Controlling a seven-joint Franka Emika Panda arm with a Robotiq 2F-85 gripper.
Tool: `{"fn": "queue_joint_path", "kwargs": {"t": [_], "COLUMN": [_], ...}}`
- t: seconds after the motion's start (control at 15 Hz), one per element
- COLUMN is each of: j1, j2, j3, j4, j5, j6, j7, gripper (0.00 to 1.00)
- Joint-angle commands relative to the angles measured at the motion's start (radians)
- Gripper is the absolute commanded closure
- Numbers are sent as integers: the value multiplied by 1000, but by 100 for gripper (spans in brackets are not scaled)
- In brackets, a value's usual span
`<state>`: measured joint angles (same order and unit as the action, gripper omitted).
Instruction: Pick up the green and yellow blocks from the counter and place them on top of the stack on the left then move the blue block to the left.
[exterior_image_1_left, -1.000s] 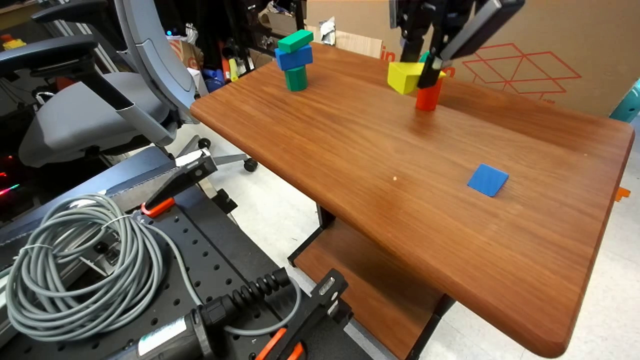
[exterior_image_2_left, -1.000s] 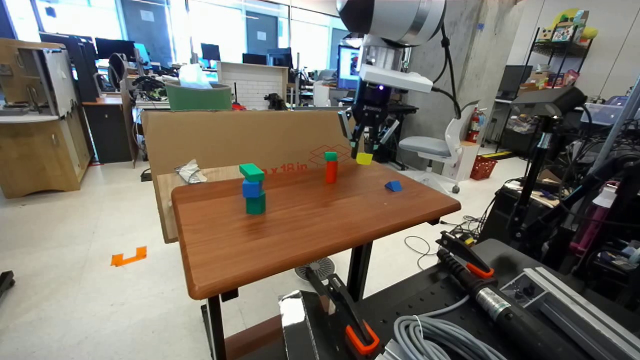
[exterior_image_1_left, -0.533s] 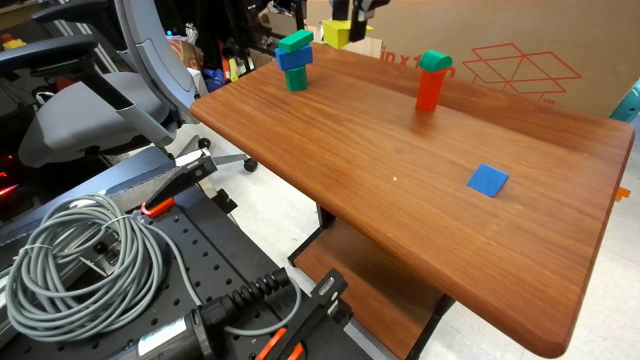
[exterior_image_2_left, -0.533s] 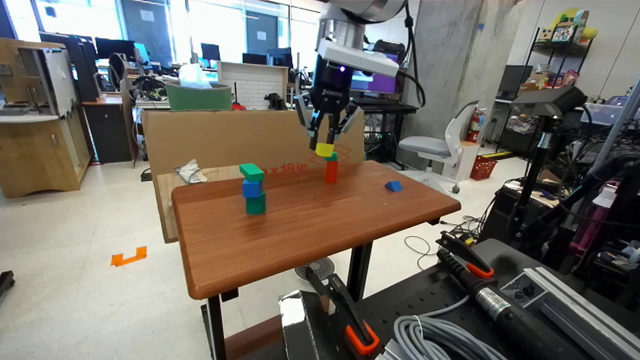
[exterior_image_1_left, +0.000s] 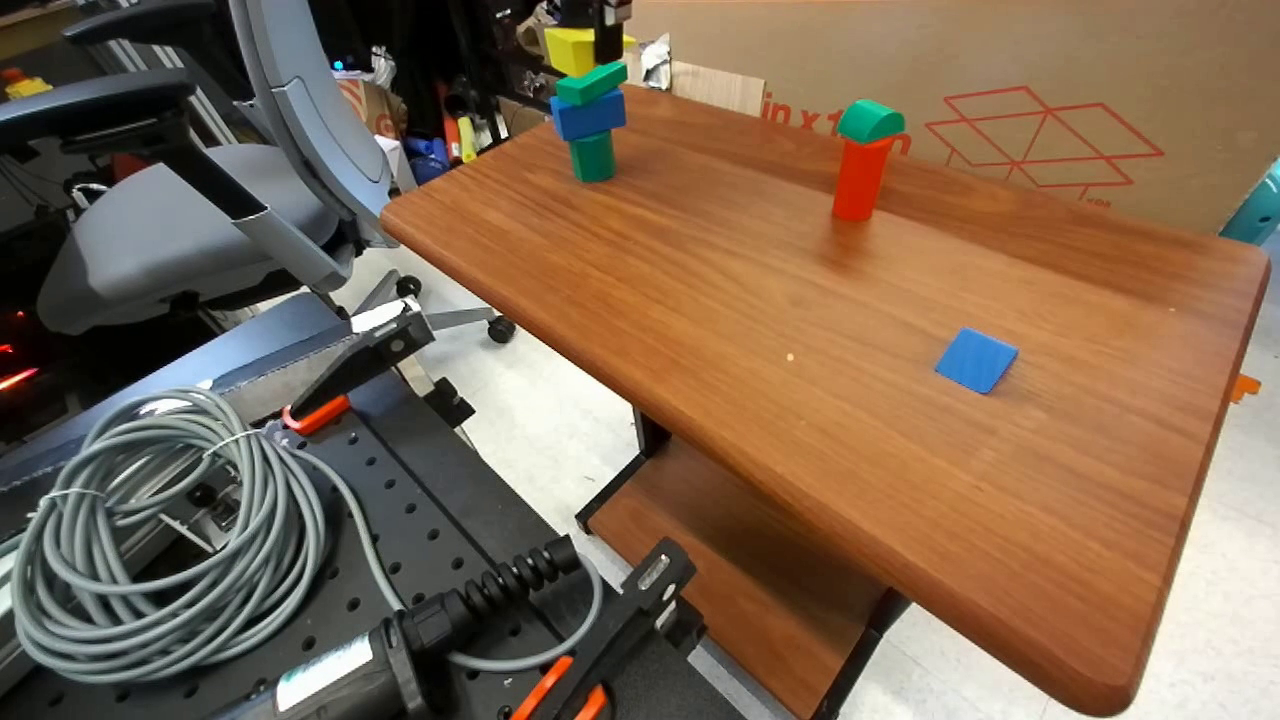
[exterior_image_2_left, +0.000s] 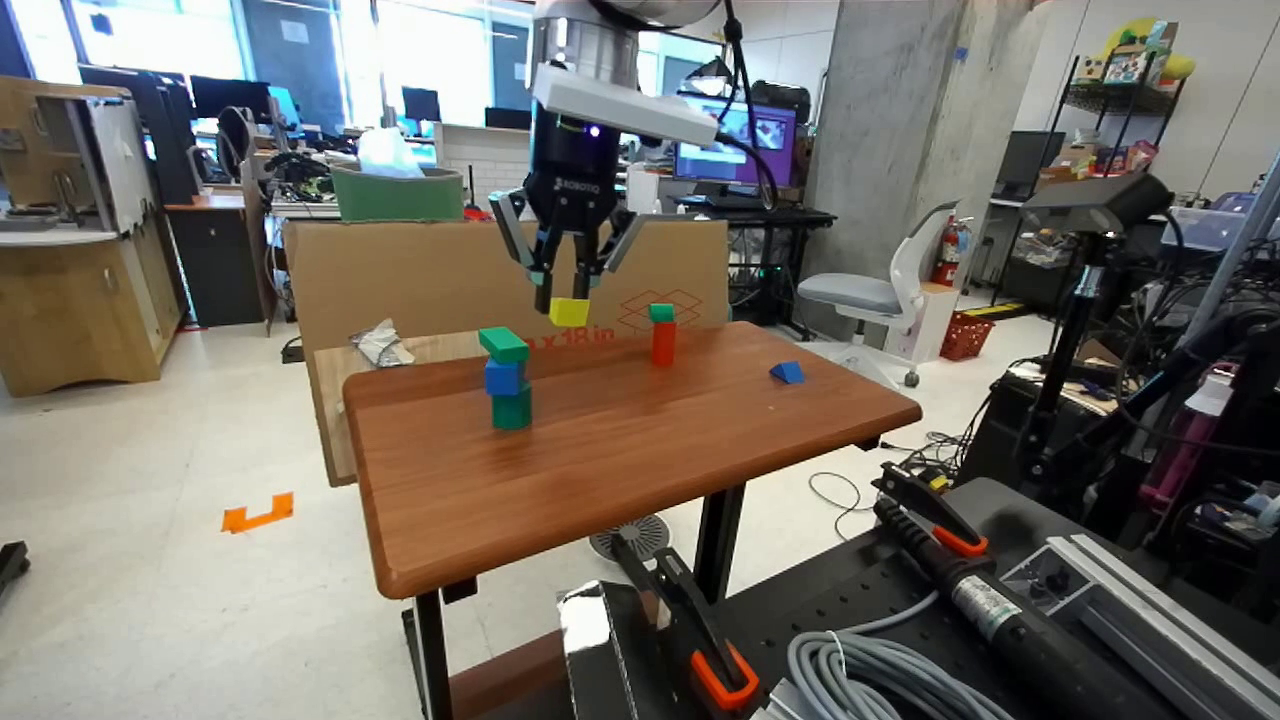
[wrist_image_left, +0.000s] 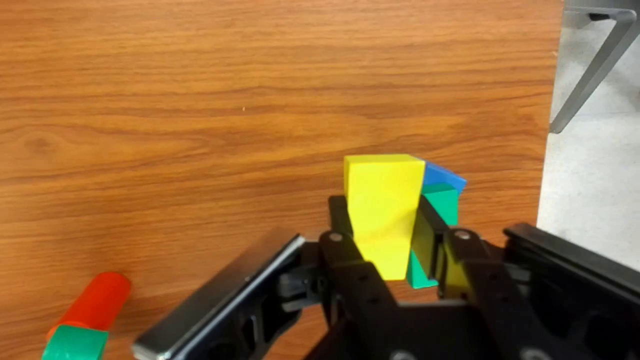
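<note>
My gripper (wrist_image_left: 384, 217) is shut on the yellow block (wrist_image_left: 382, 200) and holds it in the air. The yellow block shows in both exterior views (exterior_image_1_left: 572, 52) (exterior_image_2_left: 570, 313). The stack has a green cylinder (exterior_image_2_left: 511, 408) at the bottom, a blue block (exterior_image_2_left: 504, 377) and a green block (exterior_image_2_left: 503, 344) on top, turned askew. In an exterior view, the yellow block is to the right of the stack's top, apart from it. In the wrist view, the yellow block and a finger partly hide the top green block (wrist_image_left: 442, 204). The blue wedge block (exterior_image_1_left: 977, 360) lies on the table.
A red cylinder (exterior_image_1_left: 861, 180) with a green half-round block (exterior_image_1_left: 871, 121) on it stands near the table's back edge. Cardboard (exterior_image_2_left: 440, 290) stands behind the wooden table (exterior_image_2_left: 600, 440). A cart with coiled cable (exterior_image_1_left: 170, 530) and clamps stands beside the table.
My gripper has carried the yellow block from near the red cylinder across to near the stack. The stack, red cylinder and blue wedge have not moved.
</note>
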<state>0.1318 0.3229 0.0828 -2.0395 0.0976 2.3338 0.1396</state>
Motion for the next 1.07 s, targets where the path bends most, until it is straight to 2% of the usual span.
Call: {"fn": "queue_joint_path", "kwargs": {"t": [0.0,0.67,0.73,0.8,1.0], "j1": [31,100,103,106,110], "j2": [53,198,195,190,146], "j3": [2,-14,-14,-14,-10], "j4": [79,247,249,246,195], "j5": [-45,-119,-120,-122,-120], "j6": [-37,-84,-86,-86,-59], "j7": [49,159,164,168,168], "gripper": [92,92,42,40,19]}}
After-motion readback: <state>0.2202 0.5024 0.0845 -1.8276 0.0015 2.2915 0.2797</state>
